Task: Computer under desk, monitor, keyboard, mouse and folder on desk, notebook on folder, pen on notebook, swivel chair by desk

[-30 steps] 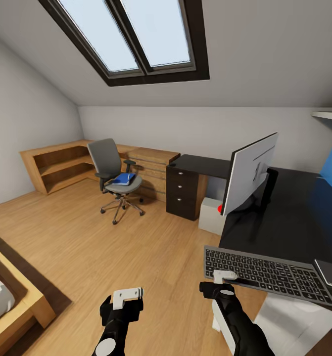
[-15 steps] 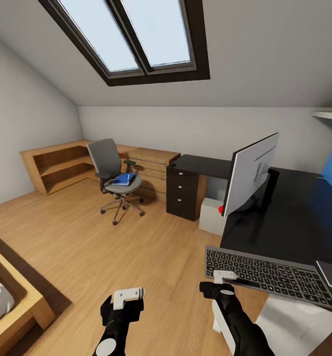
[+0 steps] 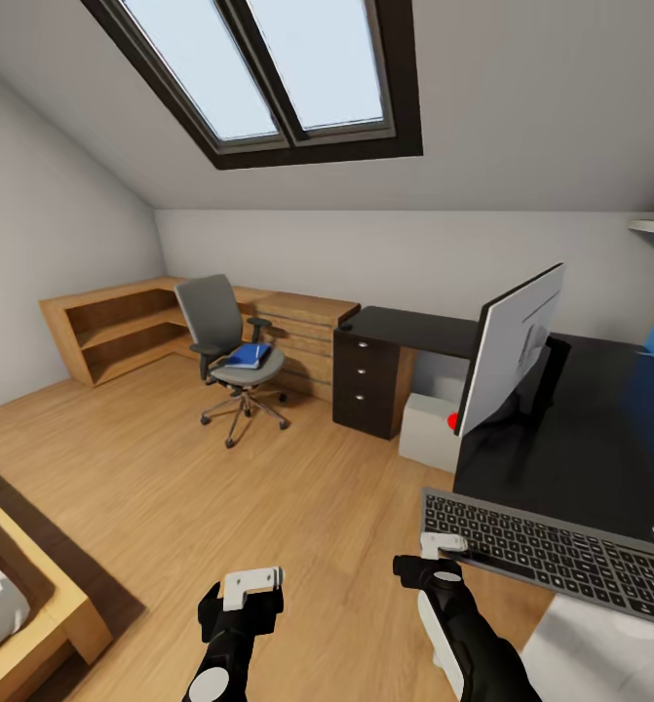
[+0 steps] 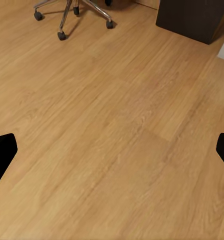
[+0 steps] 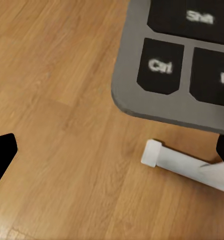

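Right gripper (image 3: 442,546) of mine hangs at the near corner of the slim silver-grey keyboard (image 3: 551,553), jaws spread, gripping nothing; my right wrist view alone resolves its Ctrl key (image 5: 159,66) overhanging the floor. Left gripper (image 3: 251,582), likewise wide and empty, hangs over the light wood floor (image 4: 112,130). At 11 o'clock, the grey swivel chair (image 3: 227,351) seat carries the bright blue folder (image 3: 248,355). At 2 o'clock, the black-topped desk (image 3: 599,439) bears the widescreen monitor (image 3: 517,346).
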